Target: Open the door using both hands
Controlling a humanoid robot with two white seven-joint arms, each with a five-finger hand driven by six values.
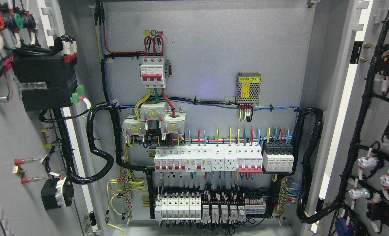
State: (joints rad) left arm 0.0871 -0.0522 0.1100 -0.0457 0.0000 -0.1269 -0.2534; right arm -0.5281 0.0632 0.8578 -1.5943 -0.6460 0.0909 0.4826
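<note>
- Neither my left hand nor my right hand shows anywhere in my head view, so I cannot tell whether either is wide, narrow or holding anything, nor how either arm is posed.
- The left door stands swung open at nine o'clock, its inner face turned to me, carrying a black module and a wrapped black cable loom.
- The right door stands open at three o'clock, its inner face lined with black wiring and white lamp backs.
- Between the doors the cabinet back panel faces me.
- A white three-pole breaker sits toward twelve o'clock.
- A perforated power supply is at about two o'clock from the panel's centre.
- A row of white breakers runs across the middle, with a lower row of terminals toward six o'clock.
</note>
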